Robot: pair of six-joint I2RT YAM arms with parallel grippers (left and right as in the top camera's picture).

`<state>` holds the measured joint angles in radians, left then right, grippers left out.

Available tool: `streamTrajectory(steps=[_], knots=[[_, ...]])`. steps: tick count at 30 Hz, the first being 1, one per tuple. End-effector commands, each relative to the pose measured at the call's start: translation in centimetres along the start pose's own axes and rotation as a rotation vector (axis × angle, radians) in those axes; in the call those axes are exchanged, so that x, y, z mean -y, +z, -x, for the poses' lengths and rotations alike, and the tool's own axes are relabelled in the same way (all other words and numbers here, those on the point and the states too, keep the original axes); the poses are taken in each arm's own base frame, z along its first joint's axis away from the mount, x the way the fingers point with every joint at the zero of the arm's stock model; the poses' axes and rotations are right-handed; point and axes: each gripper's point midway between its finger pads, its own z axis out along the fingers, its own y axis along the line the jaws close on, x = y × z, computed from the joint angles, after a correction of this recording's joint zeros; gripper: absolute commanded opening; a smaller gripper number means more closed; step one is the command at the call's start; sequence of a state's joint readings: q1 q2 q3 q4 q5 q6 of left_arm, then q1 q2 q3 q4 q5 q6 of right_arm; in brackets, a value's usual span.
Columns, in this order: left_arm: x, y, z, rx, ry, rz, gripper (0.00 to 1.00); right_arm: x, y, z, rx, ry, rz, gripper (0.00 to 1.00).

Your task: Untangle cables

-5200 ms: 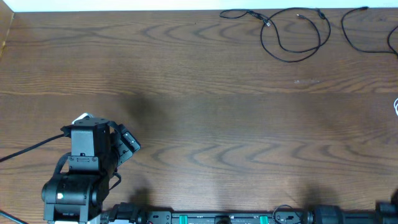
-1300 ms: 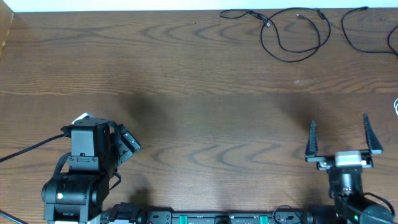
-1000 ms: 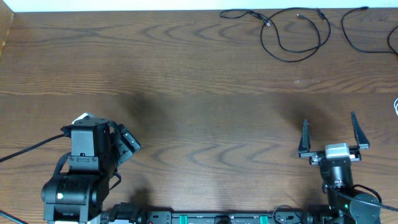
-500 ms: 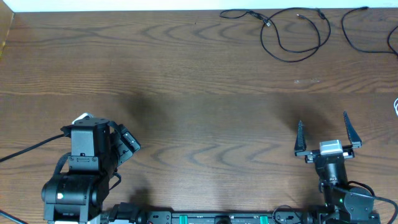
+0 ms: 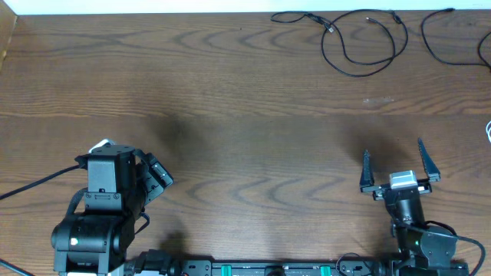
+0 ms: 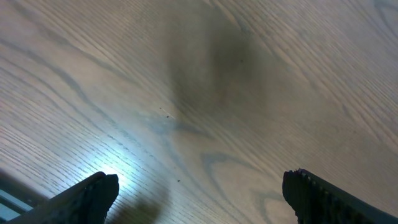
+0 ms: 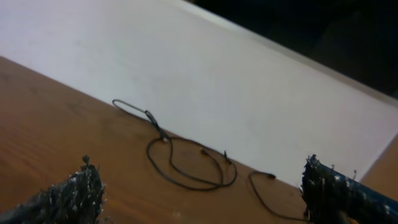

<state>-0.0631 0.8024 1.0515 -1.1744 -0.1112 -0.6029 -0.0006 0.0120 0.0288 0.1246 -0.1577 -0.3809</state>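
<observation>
The cables lie at the table's far right edge. One thin black cable (image 5: 360, 46) forms a loose loop with a tail running left, a second black cable (image 5: 453, 38) curves beside it, and a white bit (image 5: 488, 132) shows at the right border. My right gripper (image 5: 393, 149) is open and empty near the front right, well short of them. Its wrist view shows the looped cable (image 7: 186, 165) and the second cable (image 7: 264, 193) ahead between the fingers of the right gripper (image 7: 200, 167). My left gripper (image 5: 156, 178) (image 6: 199, 180) is open over bare wood at the front left.
The brown wooden table (image 5: 245, 115) ends at a white wall (image 5: 153, 6) (image 7: 217, 81) just behind the cables. The arms' mounting rail (image 5: 268, 268) runs along the front edge. A thick black robot wire (image 5: 31, 188) trails left from the left arm.
The right arm has come into view from the front right and moved left and a little forward, its jaws now opened wide. Neither the left arm nor the cables have moved.
</observation>
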Motion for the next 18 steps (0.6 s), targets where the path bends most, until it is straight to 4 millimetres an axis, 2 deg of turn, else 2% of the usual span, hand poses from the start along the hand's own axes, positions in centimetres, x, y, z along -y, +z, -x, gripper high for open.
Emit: streamTrajectory(steps=[1,10,18], knots=[[-0.3,0.1,0.0,0.003,-0.002,0.016,0.91,-0.8,0.0,-0.7,-0.004,-0.006,0.028,0.99],[-0.3,0.1,0.0,0.004,-0.003,0.016,0.91,-1.4,0.0,-1.3,-0.027,0.000,0.058,0.99],[-0.3,0.1,0.0,0.004,-0.003,0.016,0.91,-2.5,-0.3,-3.5,-0.115,0.017,0.101,0.99]])
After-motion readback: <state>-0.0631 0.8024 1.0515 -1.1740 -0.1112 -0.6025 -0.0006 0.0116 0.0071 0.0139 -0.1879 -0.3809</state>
